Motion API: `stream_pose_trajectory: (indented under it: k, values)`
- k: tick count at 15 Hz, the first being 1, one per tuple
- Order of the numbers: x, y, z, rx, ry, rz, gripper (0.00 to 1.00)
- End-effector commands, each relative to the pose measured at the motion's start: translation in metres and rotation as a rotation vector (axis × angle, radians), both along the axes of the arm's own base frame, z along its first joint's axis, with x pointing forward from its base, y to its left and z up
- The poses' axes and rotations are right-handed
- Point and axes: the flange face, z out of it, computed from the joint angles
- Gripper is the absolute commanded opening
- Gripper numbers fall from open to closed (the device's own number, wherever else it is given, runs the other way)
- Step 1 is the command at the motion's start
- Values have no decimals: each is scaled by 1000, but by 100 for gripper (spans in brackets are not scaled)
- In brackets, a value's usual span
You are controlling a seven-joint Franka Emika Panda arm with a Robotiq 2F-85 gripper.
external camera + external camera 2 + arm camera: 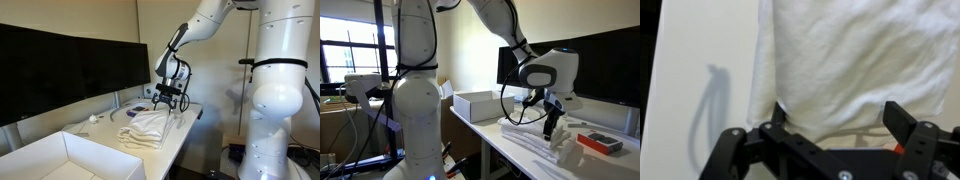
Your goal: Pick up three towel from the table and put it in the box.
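A stack of folded cream towels lies on the white table; it also shows in an exterior view and fills the wrist view. My gripper hangs just over the far end of the stack, seen also in an exterior view. In the wrist view its jaws are open, one finger on each side of a towel's edge, with cloth between them. The big white open box stands at the near end of the table and also shows in an exterior view.
Dark monitors line the table's back edge. A small white scrap and a purple item lie behind the towels. An orange-and-black object sits past the towels. The robot's white base stands beside the table.
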Motion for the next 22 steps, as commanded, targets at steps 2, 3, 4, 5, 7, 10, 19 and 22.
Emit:
stream_pose_trajectory:
  k: [2,3,4,5,7,10,19,22]
  values:
    - [-13,3,-2,24,5,3,100]
    - [-14,2,-2,23,7,3,100]
    - [-14,2,-3,28,9,2,100]
    - [-12,4,-5,30,13,4,100]
    - [-4,10,-9,44,16,21,100]
    - [10,24,-8,75,3,46,100]
    - [62,56,-1,79,-41,141,100]
    - [64,51,-1,58,-18,137,73]
